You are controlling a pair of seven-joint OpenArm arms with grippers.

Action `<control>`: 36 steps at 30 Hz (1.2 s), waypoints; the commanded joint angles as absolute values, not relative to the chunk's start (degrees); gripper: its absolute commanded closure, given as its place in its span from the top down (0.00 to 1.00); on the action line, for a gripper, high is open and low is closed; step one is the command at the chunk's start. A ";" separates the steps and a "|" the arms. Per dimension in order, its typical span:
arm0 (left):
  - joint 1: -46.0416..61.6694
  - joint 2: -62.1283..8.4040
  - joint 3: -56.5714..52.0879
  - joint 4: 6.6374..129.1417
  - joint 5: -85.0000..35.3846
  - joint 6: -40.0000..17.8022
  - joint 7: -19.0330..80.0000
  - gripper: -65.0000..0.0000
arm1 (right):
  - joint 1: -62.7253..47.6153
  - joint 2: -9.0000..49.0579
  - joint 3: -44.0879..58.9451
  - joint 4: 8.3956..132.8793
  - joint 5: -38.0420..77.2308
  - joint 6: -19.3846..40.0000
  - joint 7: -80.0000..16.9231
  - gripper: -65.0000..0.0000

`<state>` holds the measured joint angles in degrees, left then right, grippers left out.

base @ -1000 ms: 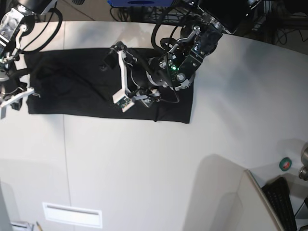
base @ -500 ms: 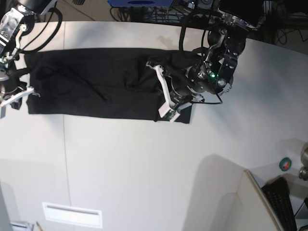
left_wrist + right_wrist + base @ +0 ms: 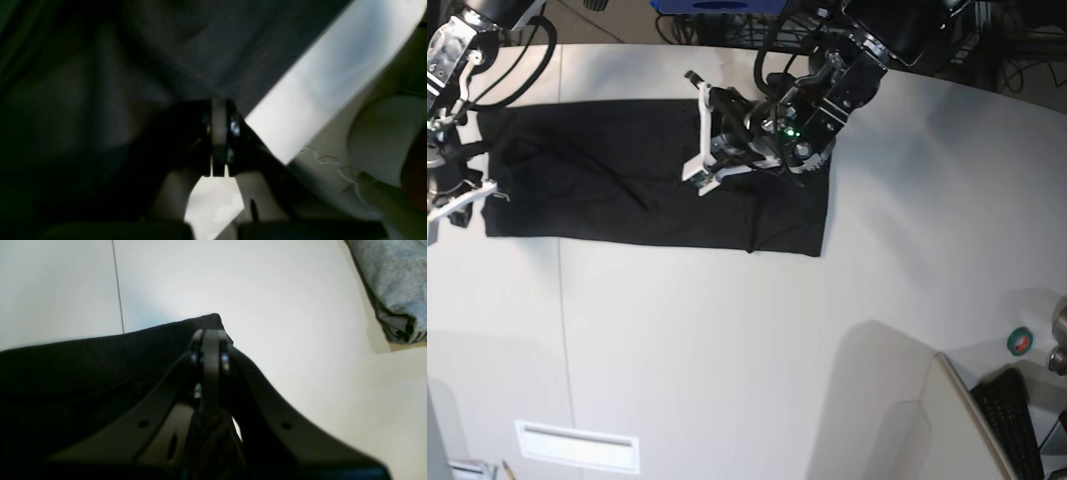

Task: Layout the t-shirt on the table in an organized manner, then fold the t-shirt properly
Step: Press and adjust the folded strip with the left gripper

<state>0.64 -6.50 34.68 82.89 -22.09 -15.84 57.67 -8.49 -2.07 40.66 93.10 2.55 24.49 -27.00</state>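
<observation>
1. Black fabric of the t-shirt (image 3: pixel 627 185) lies spread as a long flat band across the far half of the white worktop (image 3: pixel 727 350), crossing the thin dark seam line (image 3: pixel 567 330) that runs over the surface.
2. At the left end of the base view, the right hand (image 3: pixel 457 205) sits at the shirt's left edge; its arm's dark cables (image 3: pixel 512 70) loop above.
3. In the right wrist view, the right hand (image 3: pixel 210 340) has its fingers pressed fully together, above a corner of the t-shirt (image 3: pixel 83 373); a bunch of black cloth shows between them lower down. A folded grey garment (image 3: pixel 393 283) lies well apart on the worktop (image 3: pixel 267 290).
4. Toward the right of the base view, the left hand (image 3: pixel 702 170) reaches over the shirt's right part, its white finger pointing left, a green light (image 3: pixel 790 131) glowing on the arm.
5. In the left wrist view, the left hand (image 3: pixel 218 133) is fully closed, just over the dark cloth (image 3: pixel 200 43) near its edge against the worktop (image 3: pixel 327 76); whether it grips any cloth I cannot tell.
</observation>
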 commanded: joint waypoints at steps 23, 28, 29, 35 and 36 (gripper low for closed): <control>-0.92 -9.80 14.11 84.00 -22.73 -16.04 57.01 0.00 | -8.04 -1.54 40.48 93.93 3.21 24.57 -25.63 0.00; -5.32 -5.85 15.08 79.16 -22.73 -16.04 56.92 0.00 | -8.04 -1.54 40.66 93.93 3.21 24.57 -25.63 0.00; -6.46 -5.23 16.57 78.20 -22.73 -16.04 56.92 0.00 | -8.04 -1.54 40.66 93.93 3.21 24.57 -25.63 0.00; -12.44 -0.48 22.73 70.90 -22.81 -16.04 56.66 0.00 | -8.04 -1.45 40.84 93.93 3.21 24.57 -25.63 0.00; -13.14 0.66 22.99 70.02 -22.81 -16.04 55.96 0.00 | -8.04 -1.45 40.84 93.93 3.21 24.57 -25.63 0.00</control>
<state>-11.84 0.21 23.07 68.95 -22.15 -15.81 57.14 -8.49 -2.07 40.66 92.99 2.55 24.49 -27.00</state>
